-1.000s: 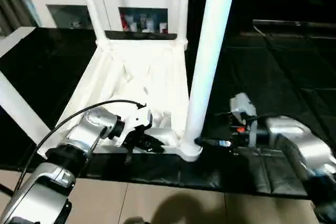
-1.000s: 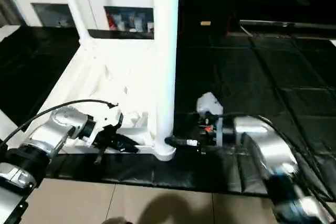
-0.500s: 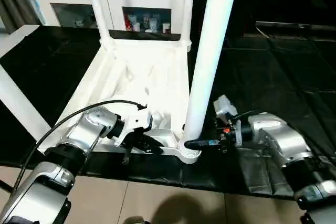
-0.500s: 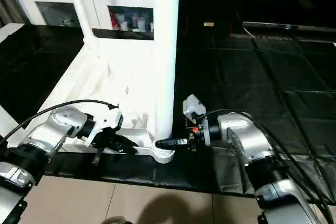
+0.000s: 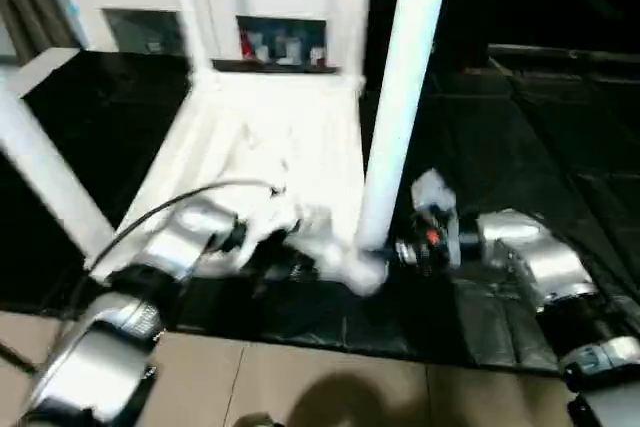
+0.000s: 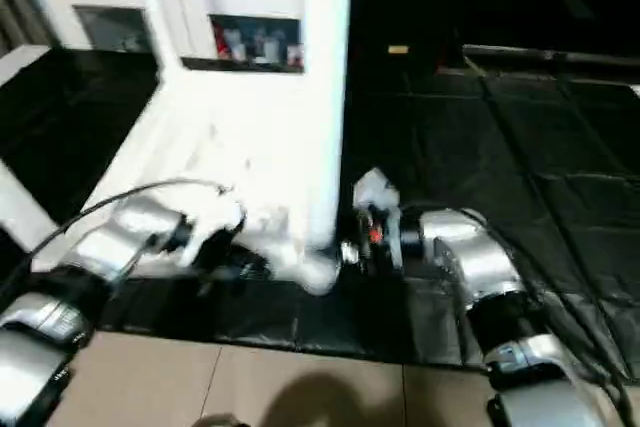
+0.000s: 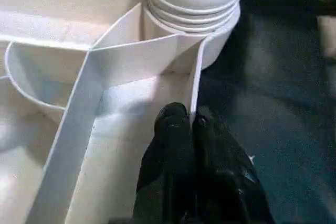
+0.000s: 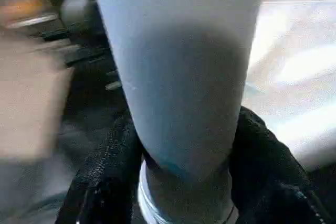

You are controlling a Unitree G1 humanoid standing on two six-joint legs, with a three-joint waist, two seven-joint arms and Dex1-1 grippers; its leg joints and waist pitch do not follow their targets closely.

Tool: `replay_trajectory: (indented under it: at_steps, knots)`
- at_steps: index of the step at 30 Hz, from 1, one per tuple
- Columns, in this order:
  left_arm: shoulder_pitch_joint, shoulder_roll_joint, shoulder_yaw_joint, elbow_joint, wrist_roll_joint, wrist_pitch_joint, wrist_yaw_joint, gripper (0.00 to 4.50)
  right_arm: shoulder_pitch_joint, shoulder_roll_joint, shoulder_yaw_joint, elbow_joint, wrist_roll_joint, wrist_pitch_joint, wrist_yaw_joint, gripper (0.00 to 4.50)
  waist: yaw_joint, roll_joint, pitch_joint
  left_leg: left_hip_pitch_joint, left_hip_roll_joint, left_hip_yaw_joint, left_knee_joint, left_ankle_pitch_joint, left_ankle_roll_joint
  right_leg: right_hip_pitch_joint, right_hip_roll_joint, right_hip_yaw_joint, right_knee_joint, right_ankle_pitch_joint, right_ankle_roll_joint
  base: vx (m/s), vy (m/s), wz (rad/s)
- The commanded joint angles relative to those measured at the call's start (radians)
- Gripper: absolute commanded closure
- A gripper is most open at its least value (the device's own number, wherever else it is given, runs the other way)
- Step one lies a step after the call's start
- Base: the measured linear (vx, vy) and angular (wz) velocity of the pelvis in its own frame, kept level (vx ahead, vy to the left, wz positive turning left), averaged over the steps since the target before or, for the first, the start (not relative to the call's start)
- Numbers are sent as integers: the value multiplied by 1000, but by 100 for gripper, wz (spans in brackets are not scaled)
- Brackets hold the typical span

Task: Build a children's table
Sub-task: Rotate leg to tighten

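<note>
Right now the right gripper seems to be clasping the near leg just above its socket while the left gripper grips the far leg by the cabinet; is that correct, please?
Not quite. The right gripper does clasp the near leg just above its socket, but the left gripper is not at the far leg. The left wrist view shows it shut on a thin rib of the tabletop's underside, right beside that same near socket.

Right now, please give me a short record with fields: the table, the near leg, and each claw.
table: white top lying upside down on the black mat
near leg: white leg upright in the near corner socket
left claw: shut, pinching a thin rib beside that socket
right claw: fingers on both sides of the leg's base
</note>
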Motion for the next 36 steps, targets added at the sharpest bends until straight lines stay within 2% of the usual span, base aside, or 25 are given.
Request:
replay_trajectory:
  at_steps: [1, 2, 3, 4, 5, 8, 10, 11, 13, 14, 15, 17, 20, 22, 23, 26, 27, 29, 30, 32, 33, 34, 35, 36]
  knots:
    - [-66, -65, 51, 23, -26, 36, 126, 450, 2, 72, 9, -4, -21, 61, -156, 249, -5, -10, -68, 7, 39, -22, -71, -186, 14, 57, -90, 58, -96, -392, -101, 0, 0, 0]
    - [-80, -80, 56, 39, -23, 42, 161, 450, -1, 93, -1, -2, -27, 81, -213, 252, -14, -13, -69, 3, 38, -25, -72, -183, 11, 61, -90, 55, -97, -392, -94, 0, 0, 0]
    - [-96, -99, 63, 57, -23, 52, 199, 450, -9, 120, -13, 7, -36, 101, -280, 252, -17, -10, -70, 3, 37, -25, -72, -179, 11, 62, -89, 55, -96, -386, -93, 0, 0, 0]
    - [-110, -117, 73, 74, -23, 60, 233, 450, -17, 145, -20, 18, -48, 116, -340, 252, -26, -13, -70, 0, 35, -26, -72, -173, 11, 62, -88, 54, -95, -372, -94, 0, 0, 0]
    - [-127, -138, 84, 94, -20, 67, 277, 450, -29, 172, -24, 32, -66, 121, -405, 252, -32, -9, -72, 3, 32, -23, -69, -166, 13, 59, -87, 55, -97, -360, -99, 0, 0, 0]
    - [-156, -180, 99, 123, -15, 78, 342, 450, -68, 238, -35, 78, -93, 125, -531, 252, -46, -11, -75, 0, 30, -22, -67, -136, 26, 61, -86, 56, -91, -290, -132, 0, 0, 0]
    - [-166, -193, 99, 134, -7, 68, 361, 450, -86, 267, -47, 99, -89, 123, -560, 252, -48, -10, -77, -1, 28, -21, -65, -124, 41, 65, -85, 57, -88, -250, -141, 0, 0, 0]
    - [-171, -197, 99, 142, 1, 60, 369, 450, -90, 273, -41, 97, -98, 116, -557, 252, -48, -9, -79, -1, 30, -21, -64, -108, 53, 65, -83, 58, -83, -204, -153, 0, 0, 0]
    - [-174, -197, 95, 149, 10, 47, 371, 450, -85, 272, -23, 85, -117, 98, -541, 252, -47, -11, -78, 0, 32, -19, -63, -100, 68, 65, -84, 59, -79, -169, -167, 0, 0, 0]
    - [-174, -197, 95, 149, 10, 47, 371, 450, -85, 272, -23, 85, -117, 98, -541, 218, -47, -11, -78, 0, 33, -20, -64, -100, 72, 65, -84, 59, -79, -163, -170, 0, 0, 0]
    - [-172, -187, 89, 151, 18, 29, 356, 450, -72, 272, -17, 61, -118, 94, -524, 218, -48, -13, -75, 1, 34, -19, -65, -113, 76, 65, -84, 59, -82, -172, -173, 0, 0, 0]
    - [-169, -179, 89, 150, 18, 26, 345, 450, -65, 269, -18, 50, -111, 96, -510, 184, -46, -12, -75, 3, 34, -18, -65, -119, 75, 66, -86, 59, -83, -190, -170, 0, 0, 0]
    - [-165, -165, 88, 157, 26, 12, 319, 450, -57, 258, -25, 43, -108, 88, -488, 175, -46, -8, -73, 4, 35, -19, -68, -138, 70, 65, -87, 59, -87, -224, -163, 0, 0, 0]
    - [-156, -150, 80, 151, 32, -4, 289, 450, -45, 239, -33, 24, -97, 83, -459, 149, -46, -9, -72, 5, 36, -19, -68, -142, 67, 65, -87, 59, -88, -232, -157, 0, 0, 0]
    - [-151, -142, 76, 148, 33, -7, 275, 450, -37, 224, -31, 11, -94, 72, -434, 140, -44, -3, -73, 6, 37, -19, -68, -146, 68, 64, -85, 60, -90, -226, -155, 0, 0, 0]
    - [-137, -120, 72, 146, 38, -46, 225, 450, -12, 170, -25, -22, -117, 43, -402, 117, -40, 0, -75, 7, 42, -20, -68, -146, 70, 63, -85, 61, -83, -176, -170, 0, 0, 0]
    - [-125, -102, 62, 143, 41, -86, 175, 450, 3, 143, -41, -56, -88, 68, -361, 117, -36, 1, -74, 8, 42, -20, -68, -153, 68, 63, -85, 61, -83, -175, -174, 0, 0, 0]
    - [-117, -87, 54, 138, 41, -105, 133, 450, 15, 121, -53, -82, -68, 78, -329, 102, -28, -1, -76, 8, 42, -19, -67, -152, 73, 66, -87, 61, -83, -174, -174, 0, 0, 0]
    - [-104, -62, 37, 131, 49, -147, 70, 450, 39, 78, -52, -124, -45, 69, -250, 86, -25, -5, -75, 6, 43, -19, -68, -150, 76, 65, -86, 61, -83, -173, -172, 0, 0, 0]
    - [-98, -47, 29, 127, 57, -167, 31, 450, 57, 48, -51, -156, -22, 72, -175, 72, -18, -3, -76, 8, 46, -18, -67, -153, 78, 62, -88, 63, -81, -177, -170, 0, 0, 0]
    - [-92, -38, 23, 120, 56, -178, -4, 450, 67, 25, -50, -168, -17, 60, -137, 72, -9, -8, -74, 9, 48, -17, -67, -162, 81, 62, -89, 62, -83, -193, -164, 0, 0, 0]
    - [-88, -32, 19, 114, 55, -184, -27, 450, 74, 11, -49, -175, -16, 49, -116, 51, -1, -3, -75, 13, 50, -17, -68, -164, 76, 56, -89, 63, -84, -208, -162, 0, 0, 0]
    - [-87, -30, 18, 113, 55, -186, -33, 450, 74, 7, -49, -176, -15, 49, -110, 51, 1, -3, -74, 13, 50, -16, -68, -168, 72, 55, -90, 63, -84, -215, -162, 0, 0, 0]
    - [-80, -16, 9, 103, 55, -202, -86, 450, 82, -32, -51, -186, 4, 46, -39, 42, 6, -8, -74, 14, 51, -17, -69, -173, 68, 56, -92, 63, -84, -233, -159, 0, 0, 0]
